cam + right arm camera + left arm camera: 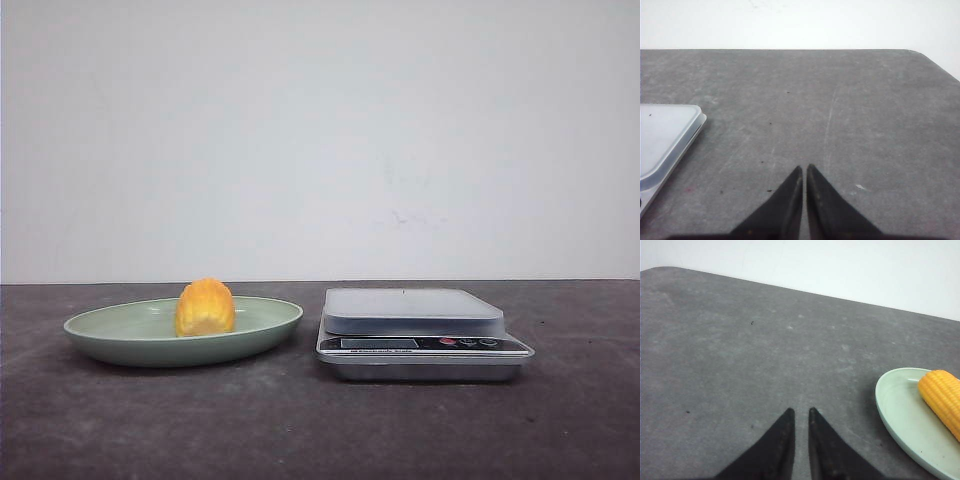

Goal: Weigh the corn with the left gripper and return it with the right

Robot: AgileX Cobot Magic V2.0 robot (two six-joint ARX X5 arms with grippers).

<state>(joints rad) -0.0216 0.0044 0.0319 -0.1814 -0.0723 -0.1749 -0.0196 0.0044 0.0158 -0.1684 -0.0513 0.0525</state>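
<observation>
The short yellow-orange piece of corn cob (205, 307) is seen in the front view lying in the shallow pale green plate (100, 335), which rests on the left part of the dark grey table (300, 430). Just beside the plate, to its right, a silver digital kitchen scale with a frosted plastic platform (412, 308) is set, its platform bare. No arm or gripper is shown in this view.

Only the left wrist view shows the left gripper (800, 413): its black pointed fingers (777, 440) are held almost together with a narrow gap between the tips, nothing is gripped, and bare table lies beneath them. The rim of the plate and one end of the corn are caught at that picture's edge, apart from the fingers.

Only the right wrist view shows the right gripper (804, 168), its fingertips nearly touching and holding nothing. A corner of the scale's platform is seen well apart from it.
</observation>
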